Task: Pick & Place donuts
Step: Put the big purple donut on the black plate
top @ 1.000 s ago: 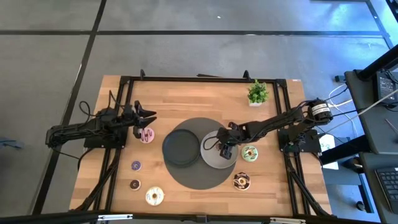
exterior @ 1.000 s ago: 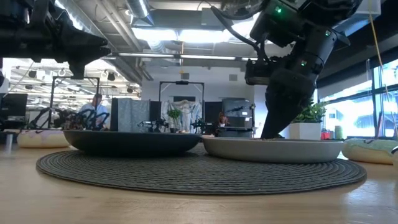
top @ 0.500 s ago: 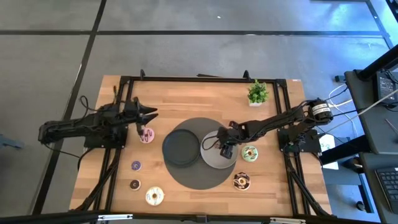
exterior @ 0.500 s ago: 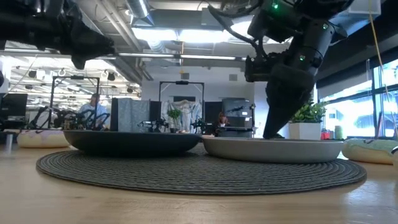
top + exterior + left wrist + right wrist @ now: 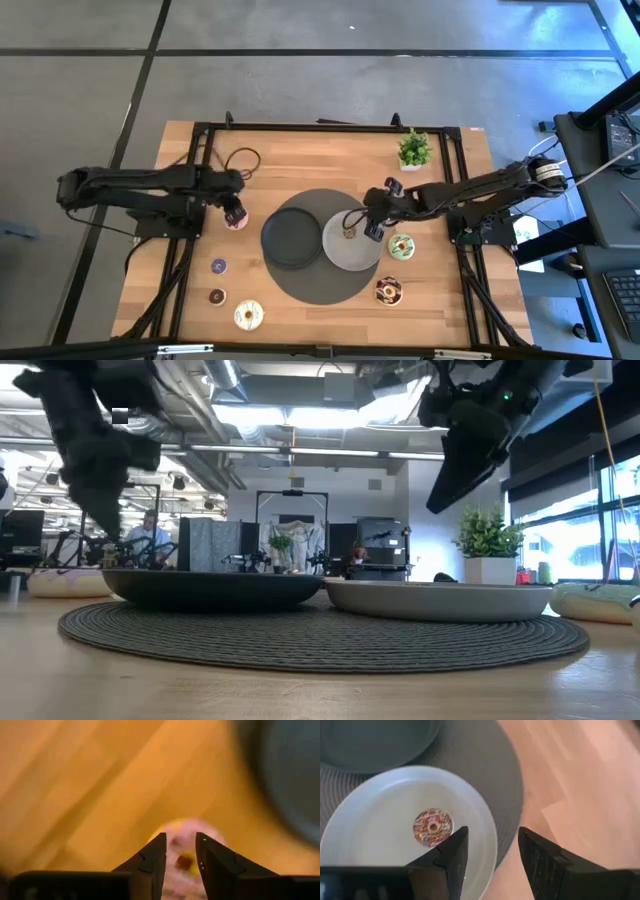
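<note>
Left gripper point(image 5: 236, 209): over the pink donut point(image 5: 236, 217) at the left of the round woven mat point(image 5: 300, 288). In the left wrist view its fingers point(image 5: 152, 862) stand a little apart, tips down over the donut's hole; jaws released, grasping nothing that can be seen.
Pink donut: on bare wood just left of the dark plate point(image 5: 292, 237); blurred in the left wrist view point(image 5: 170, 879).
Purple donut point(image 5: 219, 266): small, on the table below the pink one, well apart from it.
Brown donut point(image 5: 217, 296): tiny, near the purple one, closer to the table's front edge.
Cream donut point(image 5: 248, 315): larger, at the front edge, right of the brown one.
Dark plate: on the left half of the mat, touching or nearly touching the grey plate point(image 5: 345, 259).
Grey plate: on the mat's right half, holding one small sprinkled donut point(image 5: 349, 233); the right wrist view shows it lying flat near the plate's middle point(image 5: 433, 827).
Right gripper point(image 5: 374, 226): raised over the grey plate's right edge, jaws released and holding nothing.
Green-white donut point(image 5: 401, 245): on the wood just right of the grey plate.
Chocolate donut with sprinkles point(image 5: 388, 291): on the wood below the green-white one.
Potted plant point(image 5: 414, 149): at the back right of the table.
</note>
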Tool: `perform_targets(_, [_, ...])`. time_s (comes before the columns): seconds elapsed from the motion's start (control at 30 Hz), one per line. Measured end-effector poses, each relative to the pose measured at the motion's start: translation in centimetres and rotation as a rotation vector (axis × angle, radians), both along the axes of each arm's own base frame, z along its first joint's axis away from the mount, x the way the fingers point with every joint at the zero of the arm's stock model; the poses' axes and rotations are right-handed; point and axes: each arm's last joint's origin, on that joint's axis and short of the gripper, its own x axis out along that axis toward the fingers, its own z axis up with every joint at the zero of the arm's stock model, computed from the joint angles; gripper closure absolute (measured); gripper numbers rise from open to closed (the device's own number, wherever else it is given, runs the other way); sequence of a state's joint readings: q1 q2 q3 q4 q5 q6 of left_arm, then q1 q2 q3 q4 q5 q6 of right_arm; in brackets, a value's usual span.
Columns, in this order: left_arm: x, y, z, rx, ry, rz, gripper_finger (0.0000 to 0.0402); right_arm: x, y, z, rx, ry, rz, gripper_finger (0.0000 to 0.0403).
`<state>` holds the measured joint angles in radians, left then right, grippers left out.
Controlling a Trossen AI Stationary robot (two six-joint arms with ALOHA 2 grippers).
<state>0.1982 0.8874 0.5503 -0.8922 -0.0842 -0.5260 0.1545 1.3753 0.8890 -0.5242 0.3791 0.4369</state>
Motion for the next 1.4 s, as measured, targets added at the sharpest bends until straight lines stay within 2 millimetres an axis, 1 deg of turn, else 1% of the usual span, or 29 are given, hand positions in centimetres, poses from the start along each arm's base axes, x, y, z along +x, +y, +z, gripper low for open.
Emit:
perform_targets(0.07, [0.4, 0.1, -0.8, -0.036, 0.095, 0.033, 0.0312, 0.0, 0.0, 0.1, -0.013, -0.004, -0.007, 0.0228])
perform_targets(0.23, [1.5, 0.1, -2.7, -0.112, 0.22, 0.034, 0.0324, 0.0, -0.1, -0.1, -0.02, 0.011, -0.008, 0.0228])
perform_targets(0.4, [2.0, 0.2, -3.7, -0.121, 0.293, 0.026, 0.0322, -0.1, -0.1, -0.2, -0.022, 0.014, -0.008, 0.0228])
perform_targets(0.57, [2.3, 0.3, -4.3, -0.112, 0.339, 0.005, 0.0321, -0.1, -0.1, -0.2, -0.025, 0.017, -0.003, 0.0228])
perform_targets(0.67, [2.3, 0.3, -4.4, -0.12, 0.345, 0.003, 0.0339, -0.1, -0.1, -0.2, -0.033, 0.021, 0.008, 0.0228])
perform_targets(0.8, [2.2, 0.3, -4.2, -0.116, 0.335, -0.009, 0.0385, -0.1, -0.1, -0.2, -0.034, 0.022, 0.01, 0.0228])
perform_targets(0.87, [2.1, 0.3, -4.0, -0.113, 0.325, -0.015, 0.0393, -0.1, -0.1, -0.2, -0.035, 0.023, 0.01, 0.0228])
perform_targets(0.97, [2.3, 0.3, -3.0, -0.097, 0.306, -0.015, 0.0393, -0.2, -0.1, -0.2, -0.036, 0.036, 0.011, 0.0228])
perform_targets(1.1, [3.4, 0.5, -0.2, -0.039, 0.23, -0.021, 0.0397, -0.4, -0.1, -0.3, -0.039, 0.057, 0.01, 0.0228])
perform_targets(1.2, [5.2, -0.1, 2.2, 0.009, 0.115, -0.095, 0.0397, -0.5, -0.1, -0.4, -0.041, 0.069, 0.009, 0.0228])
perform_targets(1.27, [6.6, -0.9, 3.5, 0.059, 0.041, -0.152, 0.0398, -0.5, -0.1, -0.4, -0.043, 0.074, 0.008, 0.0228])
perform_targets(1.33, [8.0, -1.8, 4.3, 0.115, 0.001, -0.205, 0.0398, -0.5, -0.2, -0.4, -0.048, 0.074, 0.006, 0.0228])
perform_targets(1.4, [9.4, -2.9, 4.7, 0.166, -0.005, -0.249, 0.0398, -0.5, -0.2, -0.4, -0.062, 0.072, -0.002, 0.0228])
